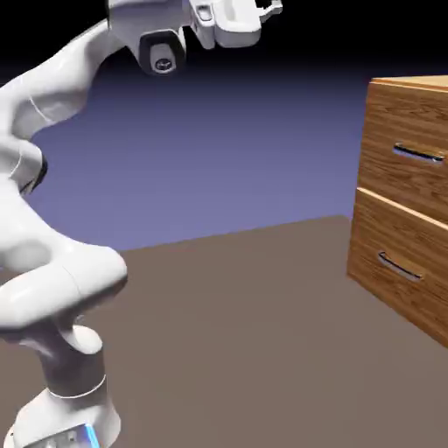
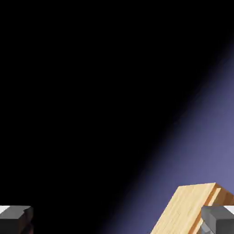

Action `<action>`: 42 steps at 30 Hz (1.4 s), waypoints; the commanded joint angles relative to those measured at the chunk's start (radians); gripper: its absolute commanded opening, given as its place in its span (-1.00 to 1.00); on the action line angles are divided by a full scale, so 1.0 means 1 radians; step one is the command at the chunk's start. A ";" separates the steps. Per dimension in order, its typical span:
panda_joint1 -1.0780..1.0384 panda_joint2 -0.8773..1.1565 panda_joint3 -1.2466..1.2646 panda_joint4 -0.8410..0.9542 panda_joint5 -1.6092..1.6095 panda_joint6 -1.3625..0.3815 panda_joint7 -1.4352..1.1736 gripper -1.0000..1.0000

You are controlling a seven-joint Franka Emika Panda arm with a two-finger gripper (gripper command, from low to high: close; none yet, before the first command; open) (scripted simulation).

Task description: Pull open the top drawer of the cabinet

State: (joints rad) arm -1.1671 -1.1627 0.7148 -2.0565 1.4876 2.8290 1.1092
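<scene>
The cabinet [image 1: 404, 206] stands at the exterior view's right, a brown wood-grain chest. Its top drawer [image 1: 407, 131] is flush with the front and carries a thin silver bar handle [image 1: 417, 155]. My gripper [image 1: 271, 10] is high at the picture's top edge, well to the left of the cabinet and above its top, touching nothing. In the hand view my gripper [image 2: 117, 221] is open, its two grey fingertips [image 2: 16, 219] far apart at the bottom corners with nothing between them. A slanted corner of the cabinet [image 2: 185, 212] shows at the lower right of that view.
A second drawer [image 1: 394, 280] with its own silver handle [image 1: 400, 266] sits under the top one. The brown table [image 1: 245, 332] stretches between the robot's base and the cabinet. Most of the hand view is dark backdrop.
</scene>
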 commanded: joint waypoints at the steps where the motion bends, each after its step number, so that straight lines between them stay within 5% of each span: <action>1: -0.035 -0.017 0.021 0.022 0.044 -0.006 0.011 0.00; 27: -0.931 -0.468 0.564 0.595 1.174 -0.164 0.291 0.00; 38: -1.146 -0.451 0.568 0.924 1.123 -0.054 0.406 0.00; 39: -1.146 -0.451 0.568 0.924 1.123 -0.054 0.406 -1.00; 42: -1.102 -0.460 0.566 0.851 1.145 -0.081 0.380 -1.00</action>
State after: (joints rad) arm -2.2692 -1.6222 1.2805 -1.2053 2.6322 2.7484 1.4897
